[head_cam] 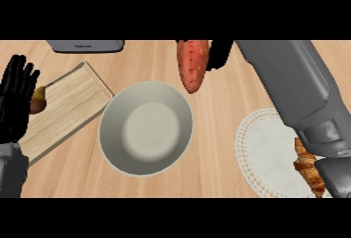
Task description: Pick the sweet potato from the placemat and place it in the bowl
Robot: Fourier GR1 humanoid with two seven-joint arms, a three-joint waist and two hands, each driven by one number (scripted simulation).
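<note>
In the head view, the sweet potato point(193, 65) is held above the bowl's point(145, 128) far rim by the right hand point(218, 55) — fingers curled round it. The left hand point(16, 95) is seen at the left edge, fingers straight — the placemat point(264, 148) lies well apart.

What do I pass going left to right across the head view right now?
Left hand, resting open at the left edge → wooden board → bowl → sweet potato, held above the counter by the right hand → white placemat → croissant.
</note>
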